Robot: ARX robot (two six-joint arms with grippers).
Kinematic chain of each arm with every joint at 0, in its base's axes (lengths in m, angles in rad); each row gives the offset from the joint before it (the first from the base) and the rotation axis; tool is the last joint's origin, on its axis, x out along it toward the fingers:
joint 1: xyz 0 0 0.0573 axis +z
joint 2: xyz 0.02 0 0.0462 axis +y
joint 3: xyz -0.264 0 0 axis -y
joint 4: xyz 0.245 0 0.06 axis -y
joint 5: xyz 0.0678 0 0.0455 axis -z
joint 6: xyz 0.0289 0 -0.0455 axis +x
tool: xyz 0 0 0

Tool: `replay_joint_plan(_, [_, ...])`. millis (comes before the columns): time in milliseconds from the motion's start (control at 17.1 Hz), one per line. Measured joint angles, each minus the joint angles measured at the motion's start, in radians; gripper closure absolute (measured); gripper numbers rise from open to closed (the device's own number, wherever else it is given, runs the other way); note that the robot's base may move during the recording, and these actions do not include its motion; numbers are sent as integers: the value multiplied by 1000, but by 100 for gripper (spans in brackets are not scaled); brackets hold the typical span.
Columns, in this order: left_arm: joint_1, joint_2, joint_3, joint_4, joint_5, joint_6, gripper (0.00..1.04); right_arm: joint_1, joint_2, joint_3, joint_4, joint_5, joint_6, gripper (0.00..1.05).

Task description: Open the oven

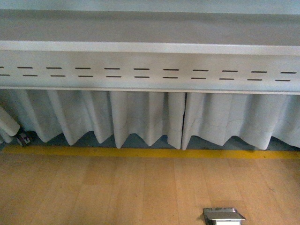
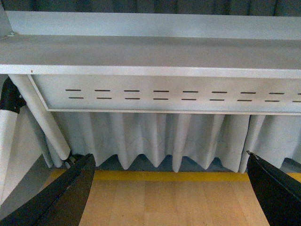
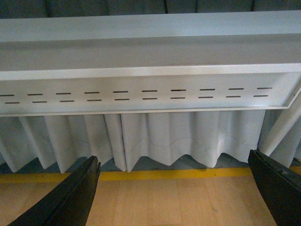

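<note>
Oven absent from all three views, possibly off-frame. Left gripper (image 2: 169,155) and right gripper (image 3: 174,156) splayed wide, empty. Risk: you reach blind, strike slotted rail (image 1: 150,70) or curtain (image 1: 140,117).

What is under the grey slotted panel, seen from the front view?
A pleated white curtain hangs under the slotted panel, nearly down to the wooden floor, behind a yellow stripe. The curtain covers whatever stands behind it. No oven shows in any view.

Slotted panel (image 1: 150,70) above curtain (image 1: 140,117), stripe (image 1: 140,153) on floor (image 1: 117,192) before curtain, floor box (image 1: 223,215) nearer, at right
</note>
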Motion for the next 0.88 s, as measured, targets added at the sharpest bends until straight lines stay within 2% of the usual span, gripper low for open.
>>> replay_joint_plan(876, [0,0,0,0,0,0,7,0,0,0,0,0,0,6])
